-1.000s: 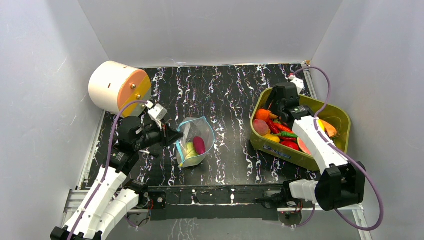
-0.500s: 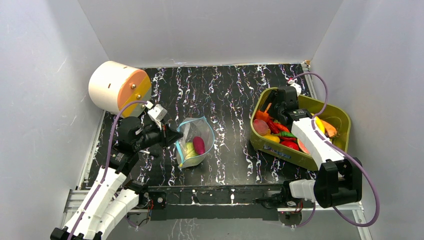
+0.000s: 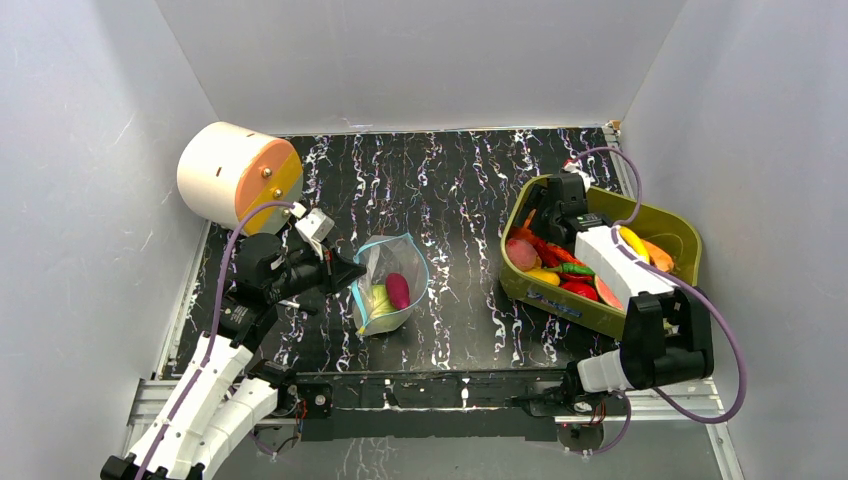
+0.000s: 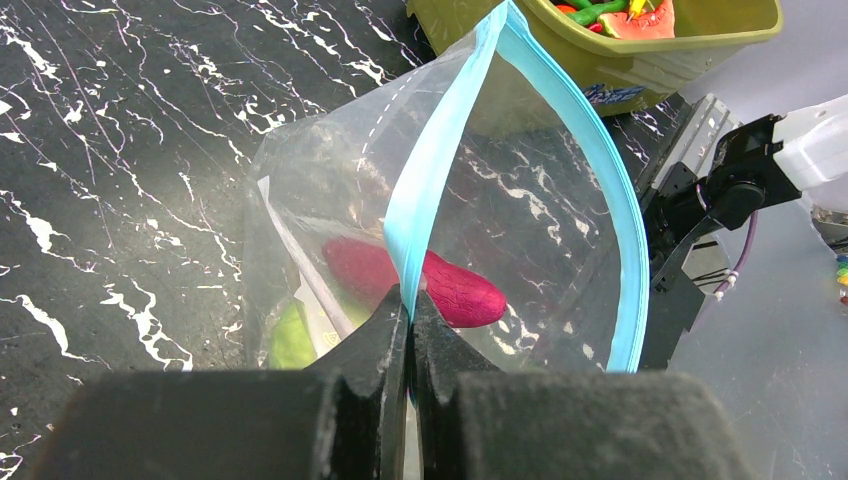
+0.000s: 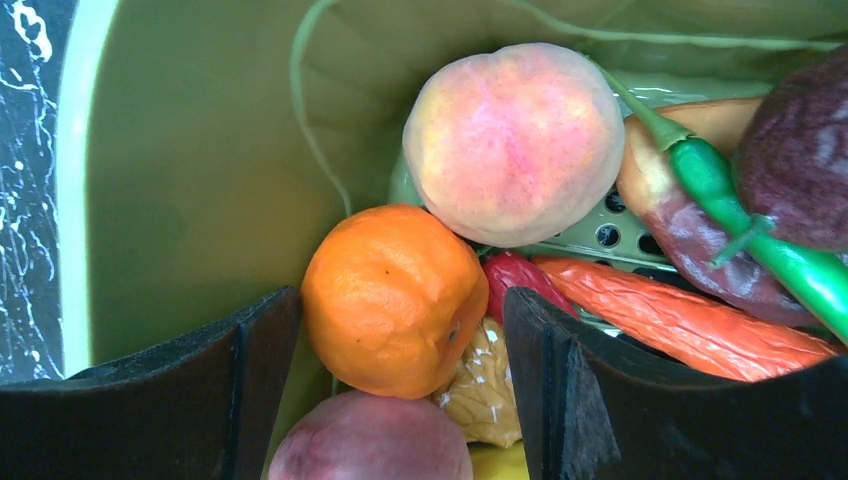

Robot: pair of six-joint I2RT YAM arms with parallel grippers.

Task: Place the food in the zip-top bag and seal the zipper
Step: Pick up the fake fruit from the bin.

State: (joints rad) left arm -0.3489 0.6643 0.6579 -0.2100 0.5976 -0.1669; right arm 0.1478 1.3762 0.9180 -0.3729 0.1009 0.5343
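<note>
A: The left hand (image 4: 410, 330) is pinched tight on the zipper (image 4: 432, 170), holding the zip-top bag (image 4: 540, 210) open near the desk's (image 3: 450, 190) near edge, left of middle.

B: What's inside?

A: A purple sweet potato (image 4: 440, 285) and a green piece, likely the cabbage (image 4: 288, 342). Partly filled, I'd say.

B: And the right hand (image 5: 400, 300)?

A: Spread wide inside the olive-green bin (image 3: 672, 226) by the right edge, fingers either side of the orange (image 5: 392, 298), gripping nothing. The peach (image 5: 512, 140) and the rest wait there; sealing comes last.
</note>
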